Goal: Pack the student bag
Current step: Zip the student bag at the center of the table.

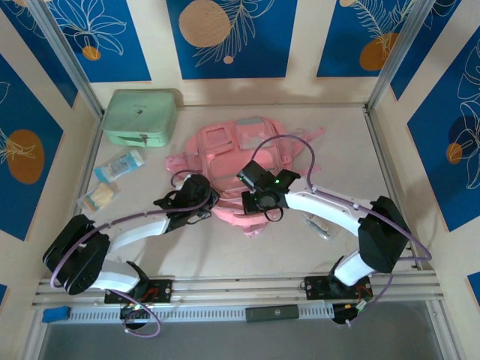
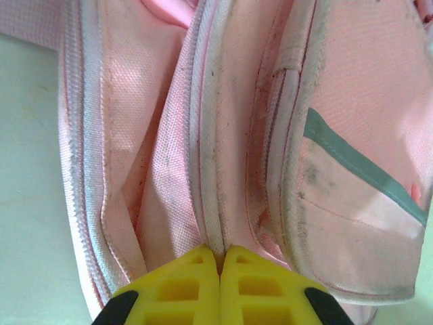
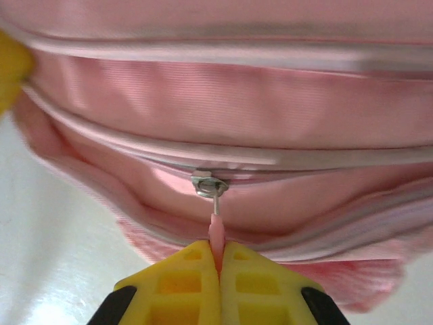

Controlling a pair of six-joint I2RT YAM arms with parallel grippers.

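Bag (image 1: 225,154) flat on bench (image 1: 345,157), frame centre. Left fingers (image 2: 206,271) together, pinching bag seam (image 2: 211,203). Right fingers (image 3: 203,264) clamped on zip pull (image 3: 215,227). Best: keep seam taut, draw pull along track, steady, no upward tug.

The work area is a pale, matte surface (image 1: 225,255) enclosed on three sides by cream walls. The back wall (image 1: 304,88) and both side walls carry blue panels (image 1: 232,37) printed with white line-drawn leaves and orange discs. Two aluminium posts (image 1: 64,56) (image 1: 401,52) run diagonally at the rear corners. A slotted aluminium rail (image 1: 240,289) spans the near edge of the surface, and a grey floor strip (image 1: 225,341) lies below it. Lighting is even and diffuse, with soft shadows.
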